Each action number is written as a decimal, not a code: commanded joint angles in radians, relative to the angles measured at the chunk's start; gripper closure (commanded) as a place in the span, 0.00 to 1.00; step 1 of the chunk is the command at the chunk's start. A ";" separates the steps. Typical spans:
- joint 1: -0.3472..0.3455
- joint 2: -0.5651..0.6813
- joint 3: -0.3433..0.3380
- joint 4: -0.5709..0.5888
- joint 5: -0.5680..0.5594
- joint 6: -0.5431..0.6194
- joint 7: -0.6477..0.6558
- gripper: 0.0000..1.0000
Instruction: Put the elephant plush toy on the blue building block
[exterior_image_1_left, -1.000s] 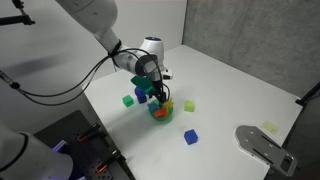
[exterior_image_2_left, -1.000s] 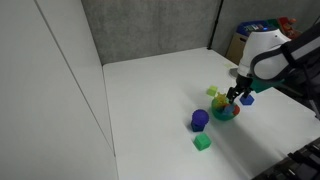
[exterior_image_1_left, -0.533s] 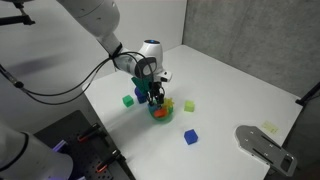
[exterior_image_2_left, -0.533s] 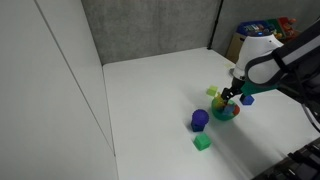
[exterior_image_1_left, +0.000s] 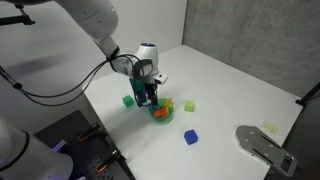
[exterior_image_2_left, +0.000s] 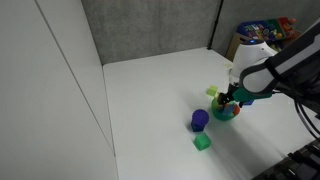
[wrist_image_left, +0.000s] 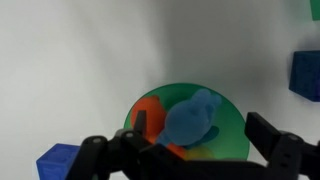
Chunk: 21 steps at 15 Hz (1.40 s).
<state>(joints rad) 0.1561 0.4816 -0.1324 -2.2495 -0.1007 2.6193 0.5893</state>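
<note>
Since the gripper is hanging right over the green bowl w/ its jaws spread wide and nothing in them, the step in hand IMO is the grab. The elephant plush toy is lying in that bowl on top of the pile, touching an orange toy beside it.

Tips, fwiw:
- Come straight down and centre on the plush's bulk.
- In the wrist view the fingers look spread about as wide as the bowl, so narrow them a bit or they'll prob land on the rim.
- Pinch only the plush. If a finger catches the orange one too, both come up.
- Don't go too deep. It looks soft, so a light squeeze should do.
- Lift clear of the rim before going sideways.

Looks: tiny, light blue-teal, rounded blob, matte surface. Can't make out trunk or ears tbh, too blurry.

Where stuff is: in an exterior view the bowl sits fairly near the bench edge the arm reaches in over. The blue building block is apart from it, further toward the middle of the bench, w/ nothing on top. Small target, so the drop needs to be low & centred or the plush prob rolls off.
</note>
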 joint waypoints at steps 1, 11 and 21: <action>0.030 0.038 -0.019 0.013 0.009 0.015 0.040 0.00; 0.051 0.022 -0.018 0.013 0.019 0.014 0.006 0.81; 0.009 -0.116 0.013 0.034 0.070 -0.071 -0.057 0.96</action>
<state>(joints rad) 0.1840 0.4204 -0.1266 -2.2270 -0.0378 2.5894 0.5600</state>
